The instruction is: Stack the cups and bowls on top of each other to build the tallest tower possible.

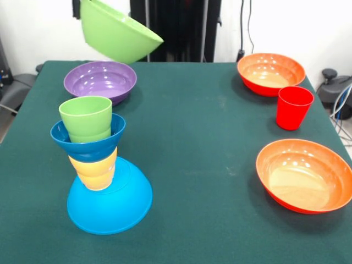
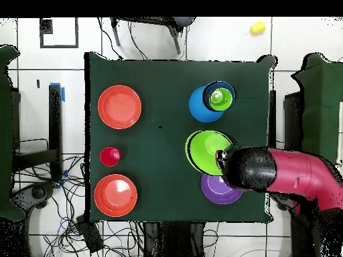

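- green bowl tilted in air above purple bowl, carried by arm
- end effector at its rim, finger state can't tell
- tower leaning, on the table

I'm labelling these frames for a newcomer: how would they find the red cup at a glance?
Start at the two wide orange bowls on the green table, on the front view's right. The red cup stands upright between them, touching neither. It is the only red thing and stands apart from the tower.
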{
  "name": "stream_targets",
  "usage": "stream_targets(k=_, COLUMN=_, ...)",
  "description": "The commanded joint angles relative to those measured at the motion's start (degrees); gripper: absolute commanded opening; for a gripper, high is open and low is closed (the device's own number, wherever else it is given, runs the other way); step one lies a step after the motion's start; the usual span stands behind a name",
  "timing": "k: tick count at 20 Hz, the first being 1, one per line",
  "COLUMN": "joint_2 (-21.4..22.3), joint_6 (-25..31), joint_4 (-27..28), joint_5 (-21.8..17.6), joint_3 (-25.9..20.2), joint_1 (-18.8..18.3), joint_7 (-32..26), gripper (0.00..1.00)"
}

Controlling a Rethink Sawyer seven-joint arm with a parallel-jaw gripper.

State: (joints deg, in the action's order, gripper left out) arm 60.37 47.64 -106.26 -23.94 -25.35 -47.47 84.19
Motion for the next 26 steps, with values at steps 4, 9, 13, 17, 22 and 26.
stream_targets(k=4, joint_2=2.5, joint_6=15.1, joint_4=6.8, joint_5=4.8, joint_3=-14.1, joint_1=-6.4, joint_7=-27.4, gripper=0.0)
stream_targets(k=9, joint_2=-1.6, joint_6=20.1, joint_4=13.6, joint_5=4.5, joint_3=-16.6, joint_1=-8.3, joint_7=-28.4, gripper=0.0)
stream_targets(k=13, joint_2=-4.6, joint_6=21.5, joint_4=18.1, joint_5=4.7, joint_3=-18.1, joint_1=-9.0, joint_7=-28.0, gripper=0.0)
stream_targets(k=17, joint_2=-8.1, joint_6=21.7, joint_4=21.7, joint_5=4.0, joint_3=-18.8, joint_1=-9.4, joint_7=-27.7, gripper=0.0)
stream_targets(k=22, joint_2=-12.0, joint_6=20.0, joint_4=24.3, joint_5=3.1, joint_3=-19.1, joint_1=-9.5, joint_7=-25.9, gripper=0.0)
stream_targets(k=26, joint_2=-14.3, joint_6=17.8, joint_4=24.8, joint_5=3.2, joint_3=-19.7, joint_1=-10.1, joint_7=-24.8, gripper=0.0)
